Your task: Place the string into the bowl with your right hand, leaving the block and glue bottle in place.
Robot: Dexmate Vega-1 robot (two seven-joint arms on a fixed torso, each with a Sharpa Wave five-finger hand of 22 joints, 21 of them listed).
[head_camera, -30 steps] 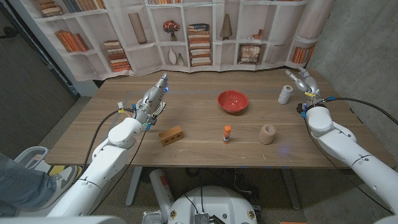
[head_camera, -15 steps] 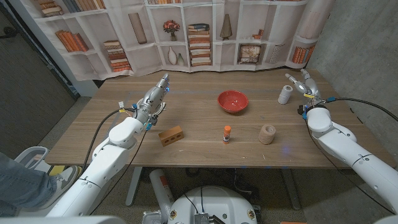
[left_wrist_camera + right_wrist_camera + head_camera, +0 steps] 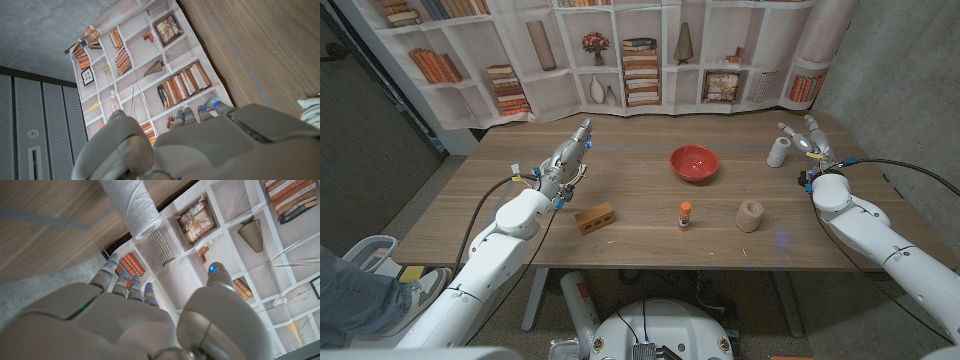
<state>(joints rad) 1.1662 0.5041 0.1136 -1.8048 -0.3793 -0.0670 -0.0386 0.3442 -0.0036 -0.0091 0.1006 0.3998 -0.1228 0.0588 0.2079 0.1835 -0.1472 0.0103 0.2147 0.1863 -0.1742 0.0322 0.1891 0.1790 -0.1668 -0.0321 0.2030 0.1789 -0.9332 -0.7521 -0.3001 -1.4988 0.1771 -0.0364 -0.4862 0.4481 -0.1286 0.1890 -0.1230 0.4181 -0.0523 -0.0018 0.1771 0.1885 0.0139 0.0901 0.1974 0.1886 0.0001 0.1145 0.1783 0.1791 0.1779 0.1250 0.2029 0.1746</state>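
A white spool of string [image 3: 779, 152] stands upright at the far right of the table, and it also appears as a white spool [image 3: 131, 205] ahead of the right hand's fingers. My right hand [image 3: 805, 135] [image 3: 125, 315] hovers just right of it, fingers apart, holding nothing. A tan twine ball [image 3: 750, 215] sits nearer the front edge. The red bowl [image 3: 694, 162] is at the table's middle, empty. The orange-capped glue bottle [image 3: 686, 214] stands in front of the bowl, and the wooden block [image 3: 594, 217] lies to its left. My left hand [image 3: 568, 160] [image 3: 200, 145] is raised beyond the block with fingers stretched out, empty.
The table's back edge meets a backdrop printed with bookshelves [image 3: 640, 60]. A grey concrete wall [image 3: 900, 70] rises at the right. Cables [image 3: 910, 165] trail from both wrists. Bare wood lies between the bowl and the white spool.
My right hand has edged a little lower beside the white spool. The left hand and all objects stay where they were.
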